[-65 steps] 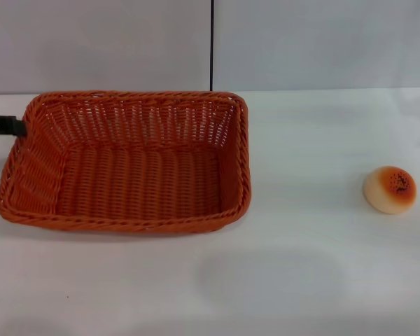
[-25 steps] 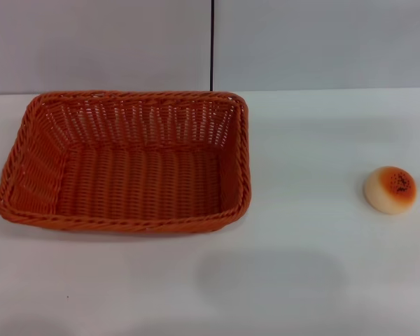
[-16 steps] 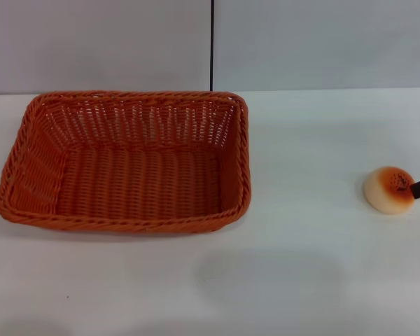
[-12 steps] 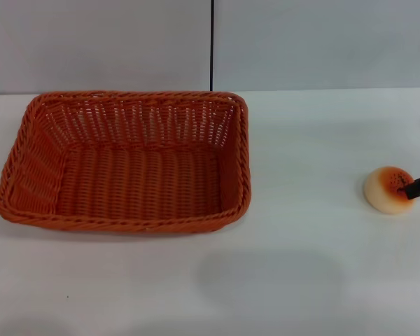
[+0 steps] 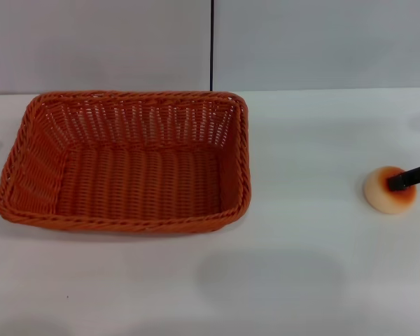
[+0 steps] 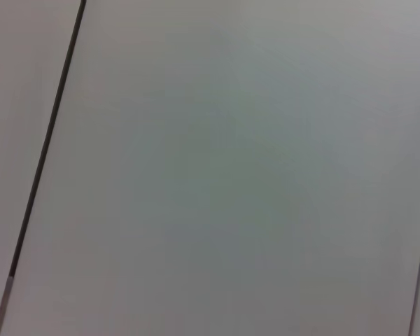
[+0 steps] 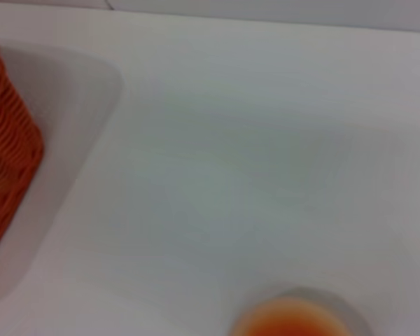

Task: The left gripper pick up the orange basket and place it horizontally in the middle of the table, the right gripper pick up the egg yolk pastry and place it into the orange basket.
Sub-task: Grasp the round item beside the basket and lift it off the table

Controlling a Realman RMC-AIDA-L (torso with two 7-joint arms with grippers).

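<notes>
Over on the white surface (image 5: 308, 280), the orange basket (image 5: 126, 161) sits flat and open-side up, its long side running across the head view, nothing inside it. No brand, label or writing can be read on the basket, the pastry or the surface.

Well to the right of the basket lies the egg yolk pastry (image 5: 389, 190), resting on the surface, with a wide bare stretch between the two. And here is the right claw (image 5: 410, 178) — just a thin black tip reaching in from the far side of the pastry from the basket, its end over the orange-brown top of the pastry. Only that one dark piece shows, so whether the claw is spread or pinched cannot be told, nor whether it truly touches the pastry.

The right wrist view adds a closer look: the pastry (image 7: 294, 320) sits blurred at the frame's edge, and one woven wall of the basket (image 7: 7, 154) shows at another edge, casting a soft shadow on the surface between them — no fingers appear there.

The left wrist view gives only a pale grey wall (image 6: 231, 175) crossed by a dark seam (image 6: 45, 140). The left claw shows in none of the views.
</notes>
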